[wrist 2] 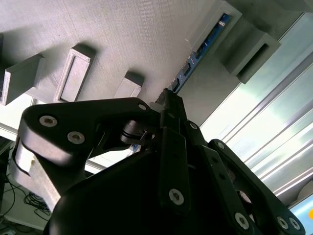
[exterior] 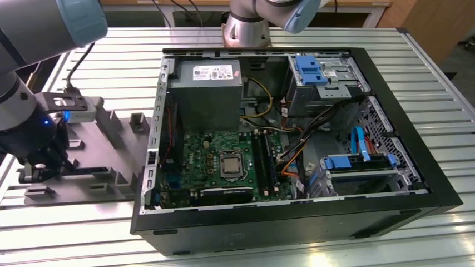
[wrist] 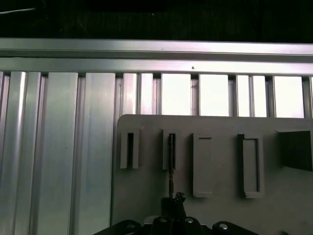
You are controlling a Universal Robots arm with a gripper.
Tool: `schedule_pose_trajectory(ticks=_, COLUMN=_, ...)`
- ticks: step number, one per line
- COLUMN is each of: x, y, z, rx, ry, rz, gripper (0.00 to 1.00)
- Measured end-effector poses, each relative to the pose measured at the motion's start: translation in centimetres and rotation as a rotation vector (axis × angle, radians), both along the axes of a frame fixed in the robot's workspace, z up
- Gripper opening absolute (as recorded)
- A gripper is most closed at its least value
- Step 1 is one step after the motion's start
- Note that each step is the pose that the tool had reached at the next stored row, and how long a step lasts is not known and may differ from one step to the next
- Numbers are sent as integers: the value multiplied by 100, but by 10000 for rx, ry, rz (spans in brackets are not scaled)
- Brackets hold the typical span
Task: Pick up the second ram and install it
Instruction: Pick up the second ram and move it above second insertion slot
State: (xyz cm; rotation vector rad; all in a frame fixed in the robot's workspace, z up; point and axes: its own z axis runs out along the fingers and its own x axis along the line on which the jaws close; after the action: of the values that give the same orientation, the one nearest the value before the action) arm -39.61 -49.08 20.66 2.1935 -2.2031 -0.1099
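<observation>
The second ram is a thin dark stick with a blue circuit board. It stands on edge in slotted grey blocks on a grey fixture plate. The first wrist view shows the ram edge-on, running from a slotted block down to my gripper. My gripper has its black fingers drawn together over the near end of the stick, which still rests in its holder. In the exterior view my gripper hangs low over the plate, at the exterior view's left of the open computer case.
The case lies open with the motherboard facing up, long black memory slots beside the processor, cables and blue drive brackets to the exterior view's right. Other grey blocks and posts rise from the fixture plate. A ribbed aluminium table lies underneath.
</observation>
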Motion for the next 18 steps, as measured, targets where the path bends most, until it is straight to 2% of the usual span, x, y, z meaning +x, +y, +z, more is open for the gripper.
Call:
schedule_pose_trajectory(ticks=7, x=0, y=0, z=78, rx=2, ry=-3, rz=0, gripper=12)
schedule_pose_trajectory(ticks=14, x=0, y=1, z=184, rx=3, ry=-3, rz=0, gripper=12)
schedule_pose_trajectory(ticks=18, x=0, y=1, z=212, rx=4, ry=-4, rz=0, gripper=12)
